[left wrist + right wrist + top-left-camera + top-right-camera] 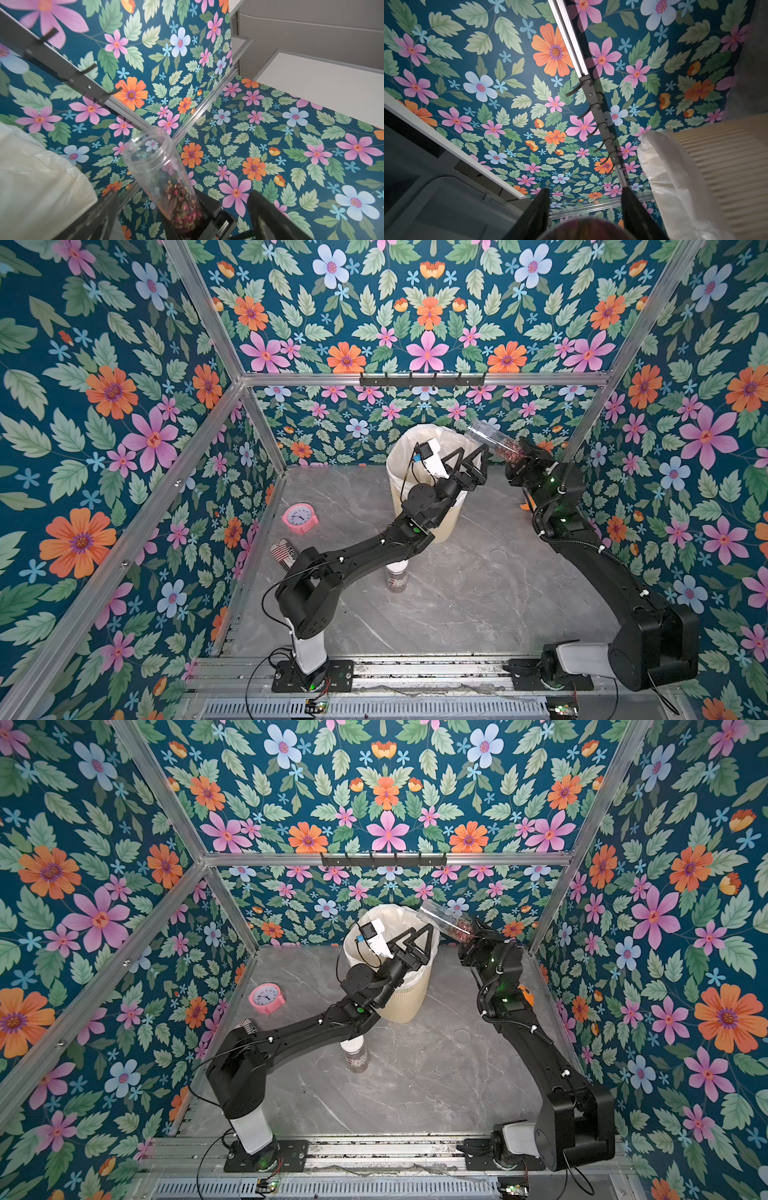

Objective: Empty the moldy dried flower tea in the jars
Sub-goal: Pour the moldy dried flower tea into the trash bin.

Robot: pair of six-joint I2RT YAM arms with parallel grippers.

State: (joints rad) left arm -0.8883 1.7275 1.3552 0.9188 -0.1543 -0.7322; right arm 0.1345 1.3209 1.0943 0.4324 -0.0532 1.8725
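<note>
Tea (504, 448) sits in the base end of the lidless jar (484, 436), clamped in my right gripper (518, 452) and tilted mouth-up by the right rim of the bin (405, 437). My left gripper (469, 456) hangs over the bin, jaws spread, empty. The lidded jar (397, 578) stands before the bin

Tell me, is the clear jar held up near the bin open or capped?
Open: the jar has no lid on its mouth; dried flower tea sits at its bottom.
</note>
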